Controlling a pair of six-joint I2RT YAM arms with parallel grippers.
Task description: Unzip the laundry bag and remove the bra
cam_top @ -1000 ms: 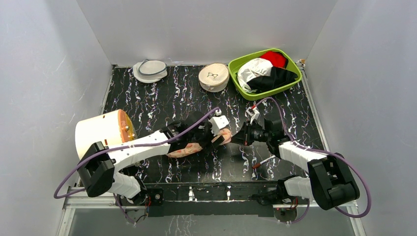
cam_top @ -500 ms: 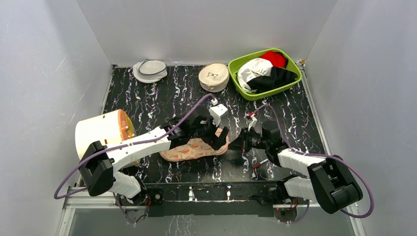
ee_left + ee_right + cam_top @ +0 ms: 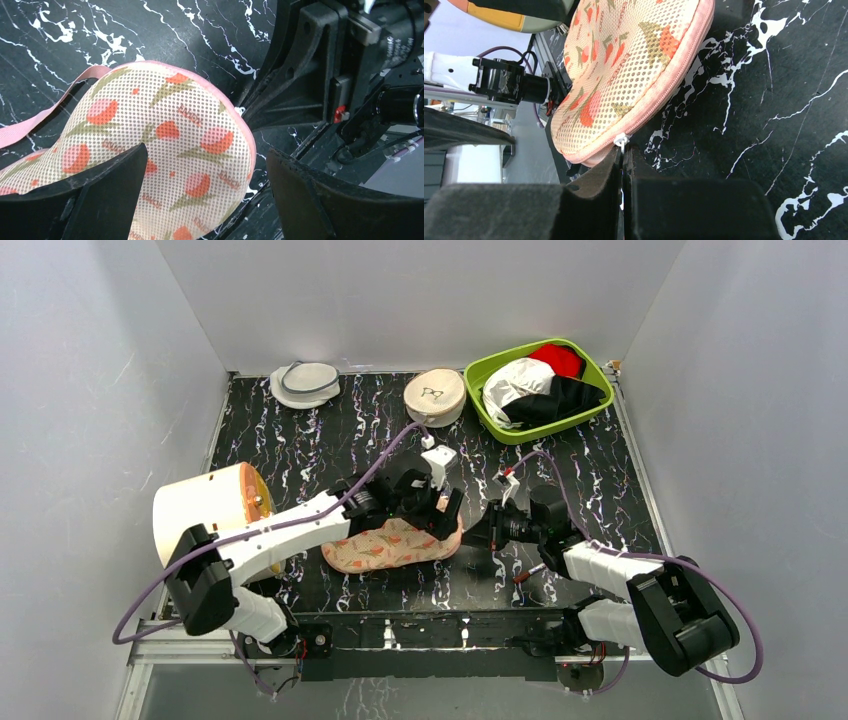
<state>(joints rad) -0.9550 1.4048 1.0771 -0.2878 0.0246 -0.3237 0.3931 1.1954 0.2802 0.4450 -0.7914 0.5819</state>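
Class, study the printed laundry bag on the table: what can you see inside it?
Nothing inside shows. The laundry bag has its zip closed along the edge in view, and its printed cover hides any contents.

Counter (image 3: 330, 450): one, black with white veining.

Arms: two, a left arm (image 3: 290, 535) and a right arm (image 3: 600, 562). One claw on each: left claw (image 3: 443, 512), right claw (image 3: 622, 152).

Zip cases: three.
- One leaf-print laundry bag (image 3: 385, 545) near the front edge, with one zipper pull (image 3: 622, 140) and one pink strap (image 3: 30, 127).
- One round cream case (image 3: 434, 397) and one round mesh pouch (image 3: 305, 383), both along the back edge.

Bins: one green bin (image 3: 478, 390), back right corner.

Garments in it: three, namely one white garment (image 3: 515, 385), one black garment (image 3: 560, 400) and one red cloth (image 3: 558, 358).

Drums: one white drum (image 3: 205, 510), left edge.
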